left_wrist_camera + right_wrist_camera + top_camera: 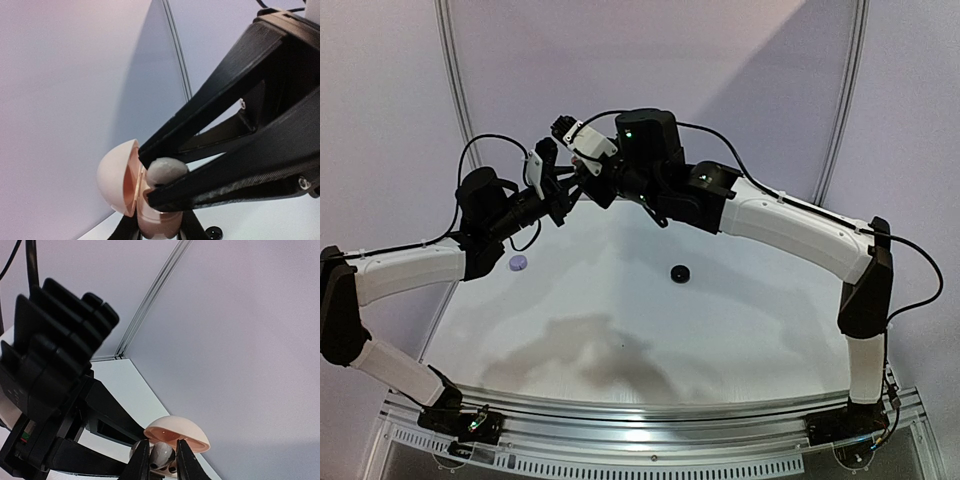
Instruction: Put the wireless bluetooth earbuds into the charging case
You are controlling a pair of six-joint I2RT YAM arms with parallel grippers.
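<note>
Above the tabletop (620, 330) at 12 o'clock, the open case (117, 180) is gripped by the left claw. 1 pale earbud (167, 170), pinched in the right claw, is held at its mouth. Seating is judged unfinished.

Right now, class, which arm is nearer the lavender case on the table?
Left. The left arm passes beside the lavender case; the right arm is off beyond the black case.

The charging case (116, 176) was a round, peach-pink clamshell. It stood open, its domed lid swung back and its glossy inside showing, raised well above the table (620, 345). One earbud (165, 170) - pale grey-white, rounded - sat at the case's mouth, between lid and base.
</note>
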